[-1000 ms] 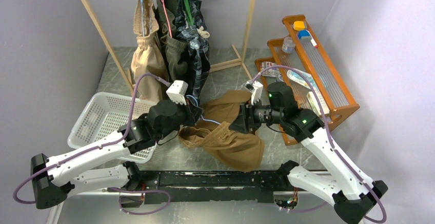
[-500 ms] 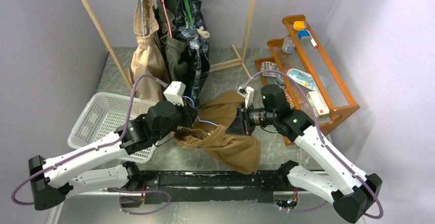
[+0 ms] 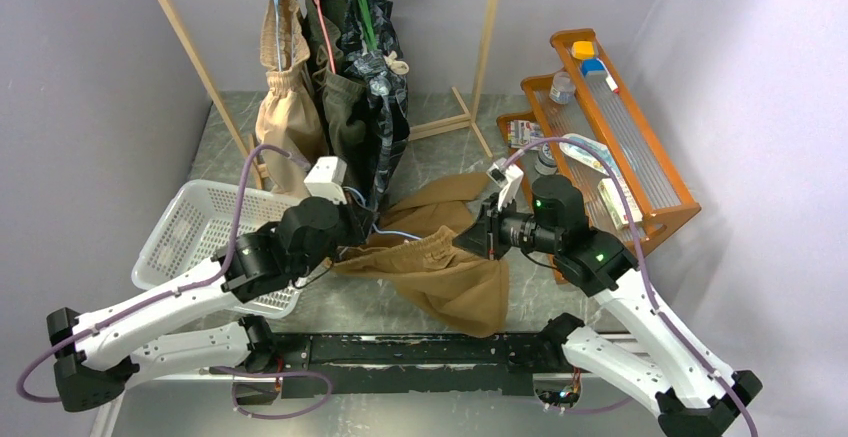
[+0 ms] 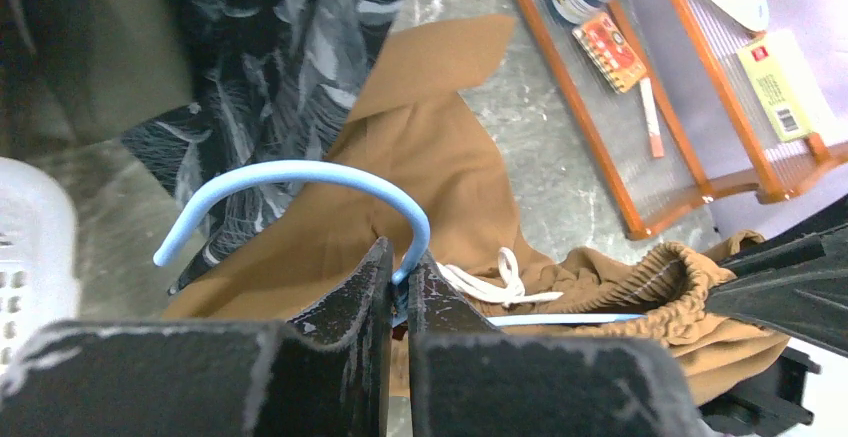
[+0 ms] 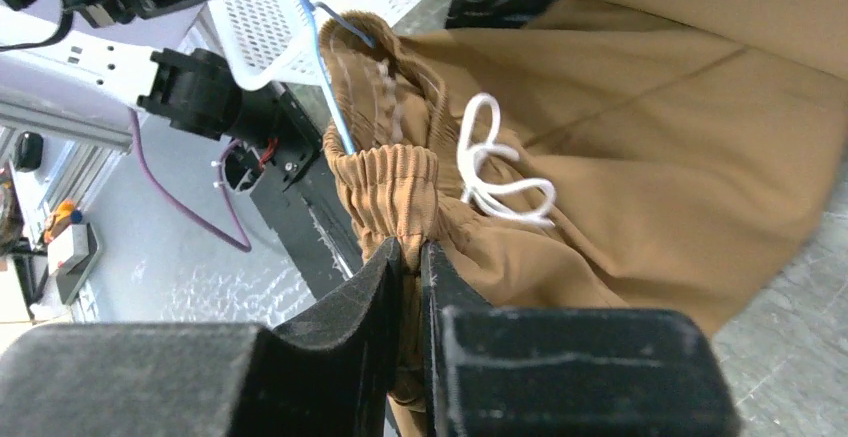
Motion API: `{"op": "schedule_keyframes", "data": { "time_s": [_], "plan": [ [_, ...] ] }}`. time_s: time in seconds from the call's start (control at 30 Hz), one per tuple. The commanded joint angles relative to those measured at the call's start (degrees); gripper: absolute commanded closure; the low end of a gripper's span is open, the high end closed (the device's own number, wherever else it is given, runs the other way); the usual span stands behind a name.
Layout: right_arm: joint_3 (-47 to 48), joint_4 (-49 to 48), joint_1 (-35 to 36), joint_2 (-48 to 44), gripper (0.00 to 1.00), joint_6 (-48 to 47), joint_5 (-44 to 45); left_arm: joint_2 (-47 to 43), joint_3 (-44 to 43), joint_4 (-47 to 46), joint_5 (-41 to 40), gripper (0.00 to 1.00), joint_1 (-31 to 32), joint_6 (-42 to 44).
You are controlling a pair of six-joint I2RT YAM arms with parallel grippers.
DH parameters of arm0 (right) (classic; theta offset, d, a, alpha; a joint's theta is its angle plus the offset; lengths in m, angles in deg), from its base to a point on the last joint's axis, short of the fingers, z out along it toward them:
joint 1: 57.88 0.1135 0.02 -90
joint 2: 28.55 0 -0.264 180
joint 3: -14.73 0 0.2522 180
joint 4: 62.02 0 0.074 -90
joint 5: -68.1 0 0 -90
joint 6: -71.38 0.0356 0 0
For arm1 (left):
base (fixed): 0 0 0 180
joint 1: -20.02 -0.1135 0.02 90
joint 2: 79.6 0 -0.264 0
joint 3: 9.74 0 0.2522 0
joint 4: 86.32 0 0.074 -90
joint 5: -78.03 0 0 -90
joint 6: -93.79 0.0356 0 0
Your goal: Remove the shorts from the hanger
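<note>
Tan shorts — waistband pinched by right end effector.

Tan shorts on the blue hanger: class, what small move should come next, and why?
Probably the right gripper should draw the waistband sideways off the blue hanger. It pinches the tan shorts at the elastic, the left gripper clamps the hanger's hook, and the wire runs inside the waistband.
</note>
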Motion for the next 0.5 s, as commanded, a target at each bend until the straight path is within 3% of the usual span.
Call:
{"op": "schedule_keyframes", "data": {
  "time_s": [0.0, 0.2, 0.4, 0.47],
  "plan": [
    [-1.76, 1.81, -0.62, -0.68, 0.88, -0.67, 1.4, -3.08, -0.81, 5.44, -7.81, 0.93, -0.95, 2.59],
    [-0.22, 6.91, -0.66, 0.07, 0.89, -0.46, 10.23, -3.28, -2.33, 10.47, -11.56, 0.93, -0.92, -0.49],
    [0.67, 7.06, -0.65, -4.79, 0.93, -1.45, -0.09, -3.05, -6.63, 18.31, -19.58, 0.93, -0.9, -8.93],
    [1.44, 9.54, -0.59, -5.9, 0.93, -1.01, 1.51, -3.03, -7.9, 21.63, -20.26, 0.93, -0.94, -12.3]
  ]
}}
